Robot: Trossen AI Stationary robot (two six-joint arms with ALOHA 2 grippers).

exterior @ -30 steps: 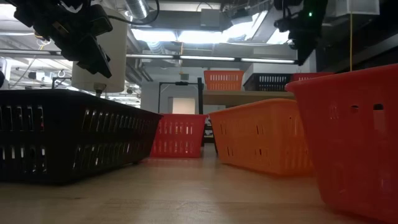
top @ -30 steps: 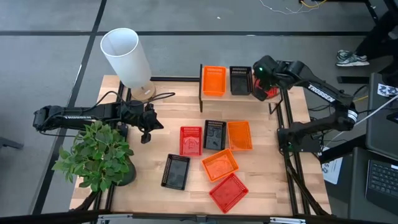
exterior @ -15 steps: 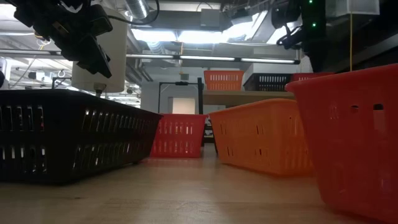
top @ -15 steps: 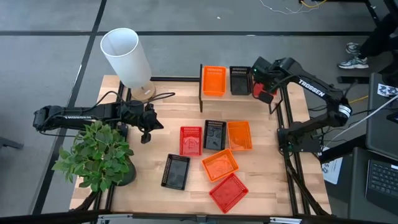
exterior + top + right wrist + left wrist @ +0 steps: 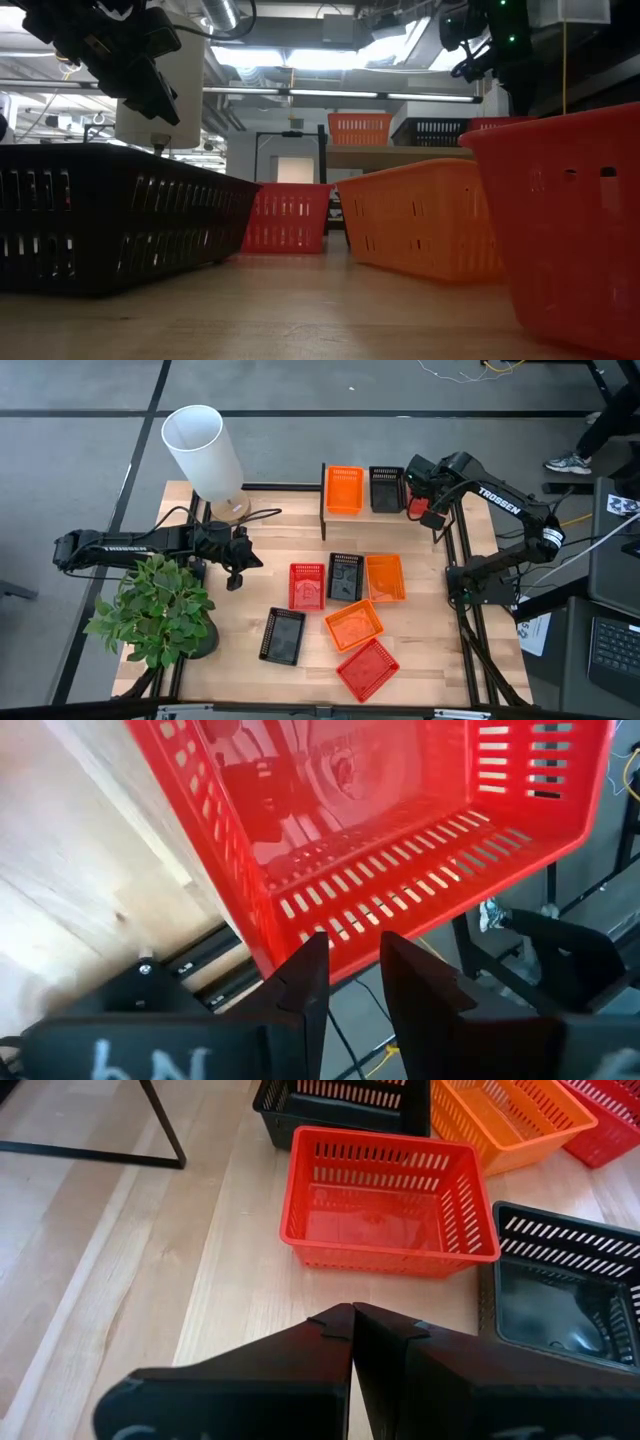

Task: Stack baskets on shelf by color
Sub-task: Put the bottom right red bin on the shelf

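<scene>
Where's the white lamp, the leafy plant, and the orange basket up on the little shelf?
white lamp [image 5: 203,448], high view, side of its shade.
leafy plant [image 5: 158,610], high view, middle of its leaves.
orange basket [image 5: 344,489], high view, its floor.
</scene>
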